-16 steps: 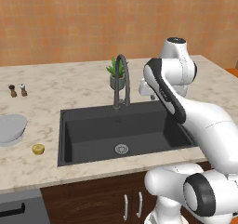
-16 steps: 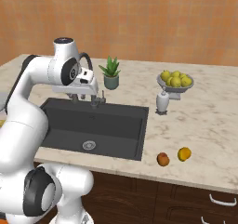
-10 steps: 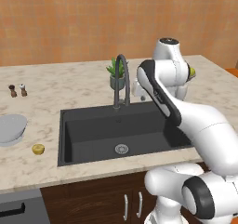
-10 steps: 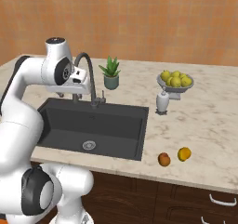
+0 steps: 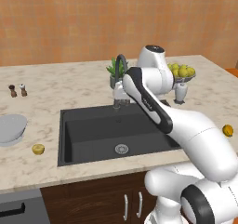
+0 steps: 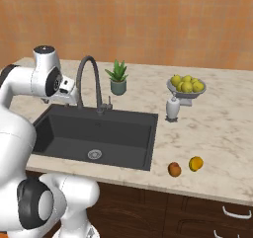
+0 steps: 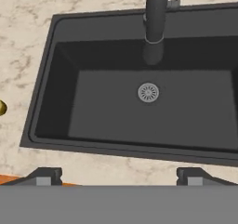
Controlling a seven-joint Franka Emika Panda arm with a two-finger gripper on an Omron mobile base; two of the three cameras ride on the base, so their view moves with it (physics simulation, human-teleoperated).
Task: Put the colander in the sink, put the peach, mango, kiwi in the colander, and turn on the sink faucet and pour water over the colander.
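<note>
Presently, item one: the colander (image 5: 11, 129), a shallow round pale grey-white bowl, is sitting upright on the desk (image 5: 60, 86) well to the left of the sink (image 5: 93, 146), as an onlooker facing the wall would count it. It is lying apart from the basin rim and looking empty, with nothing touching it. Being round, it is offering no long axis to line up with; its rim is the likely place to take hold.

Item two: the tool (image 7: 118, 174) is hovering above the sink with its two tips standing wide apart and nothing between them, looking down on the steel drain (image 7: 148, 92). From here the colander is lying off to the sink's left side, so the coming reach is, by my judgement, calling for a sideways swing across the basin edge.

Item three: a small yellow-green fruit (image 5: 38, 149) is resting on the desk between the colander and the sink's left edge, near the colander's front. Two more fruits, one reddish-brown (image 6: 174, 169) and one orange (image 6: 195, 163), are lying just beside each other to the right of the sink.

Item four: the sink faucet (image 6: 89, 84), a tall dark gooseneck, is rising behind the sink, its spout arching over the basin.
</note>
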